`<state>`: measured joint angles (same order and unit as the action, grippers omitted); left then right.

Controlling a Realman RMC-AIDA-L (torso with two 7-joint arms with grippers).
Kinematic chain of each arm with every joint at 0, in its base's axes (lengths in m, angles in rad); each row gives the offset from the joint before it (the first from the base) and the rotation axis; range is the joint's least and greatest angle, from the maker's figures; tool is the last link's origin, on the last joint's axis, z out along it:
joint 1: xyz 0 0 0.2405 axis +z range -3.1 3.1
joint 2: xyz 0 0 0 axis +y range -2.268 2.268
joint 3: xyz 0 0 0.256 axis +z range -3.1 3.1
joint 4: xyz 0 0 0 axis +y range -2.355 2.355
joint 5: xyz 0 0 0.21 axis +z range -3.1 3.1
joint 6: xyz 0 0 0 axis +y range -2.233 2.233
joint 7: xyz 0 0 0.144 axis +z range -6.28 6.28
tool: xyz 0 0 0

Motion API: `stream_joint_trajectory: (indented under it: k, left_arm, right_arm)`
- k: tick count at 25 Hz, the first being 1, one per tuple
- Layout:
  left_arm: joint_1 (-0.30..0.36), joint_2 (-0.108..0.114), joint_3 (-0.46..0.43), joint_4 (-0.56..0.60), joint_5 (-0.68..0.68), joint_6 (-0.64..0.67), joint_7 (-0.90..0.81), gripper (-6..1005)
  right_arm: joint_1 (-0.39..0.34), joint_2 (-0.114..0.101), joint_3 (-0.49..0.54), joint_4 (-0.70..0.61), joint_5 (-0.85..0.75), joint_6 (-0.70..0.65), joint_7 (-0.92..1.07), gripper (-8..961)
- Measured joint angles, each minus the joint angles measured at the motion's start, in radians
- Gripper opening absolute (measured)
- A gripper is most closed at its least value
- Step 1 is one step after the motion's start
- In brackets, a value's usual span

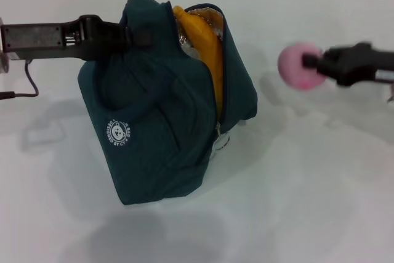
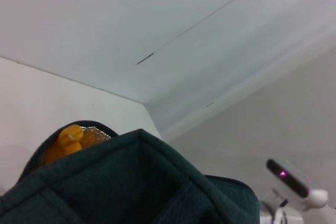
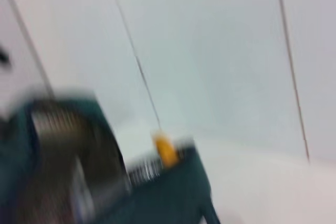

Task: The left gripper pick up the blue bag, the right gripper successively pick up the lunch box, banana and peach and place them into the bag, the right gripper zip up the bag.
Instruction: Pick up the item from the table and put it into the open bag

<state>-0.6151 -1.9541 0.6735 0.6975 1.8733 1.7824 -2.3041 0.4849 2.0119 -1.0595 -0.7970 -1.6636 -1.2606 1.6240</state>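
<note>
Teal-blue bag [image 1: 166, 115], nearest the viewer, is held up by the left gripper [image 1: 132, 35] clamped on its top edge, mouth open so the banana [image 1: 200, 44] pokes out. Well apart to the right, the right gripper [image 1: 311, 61] pinches the pink peach [image 1: 295, 66] in mid-air — apparently next to go in; no lunch box shows.

Bag [image 1: 166, 133]: dark teal-blue fabric, white round printed logo [image 1: 119, 132] on its front, silvery foil lining [image 1: 206, 20] at the open top. Banana [image 1: 200, 44]: yellow-orange, standing in the opening. Peach [image 1: 298, 66]: plain pink. Right gripper [image 1: 315, 63] and left gripper [image 1: 136, 35]: black. Surface [image 1: 308, 183]: plain white.
</note>
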Motion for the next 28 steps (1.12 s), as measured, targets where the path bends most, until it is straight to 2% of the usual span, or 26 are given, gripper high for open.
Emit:
stream_joint_trajectory:
  k: [4, 8, 16, 19, 28]
  left_arm:
    - [0.0, 0.0, 0.0, -0.002, 0.0, 0.0, 0.0, 37]
    - [0.0, -0.002, 0.0, -0.003, 0.0, 0.0, 0.0, 37]
    - [0.001, -0.002, -0.002, -0.003, -0.002, -0.001, 0.002, 36]
    - [0.002, -0.002, -0.002, -0.003, -0.003, -0.002, 0.003, 37]
    - [-0.001, -0.001, -0.002, -0.003, -0.004, -0.002, 0.009, 36]
  right_arm:
    - [0.005, -0.002, 0.075, 0.021, 0.125, -0.134, -0.06, 102]
    - [0.064, 0.004, 0.055, 0.039, 0.149, -0.201, -0.09, 73]
    - [0.232, 0.011, -0.051, 0.191, 0.176, -0.184, -0.158, 36]
    - [0.257, 0.011, -0.08, 0.211, 0.176, -0.158, -0.164, 32]
    - [0.295, 0.012, -0.168, 0.226, 0.177, -0.111, -0.134, 104]
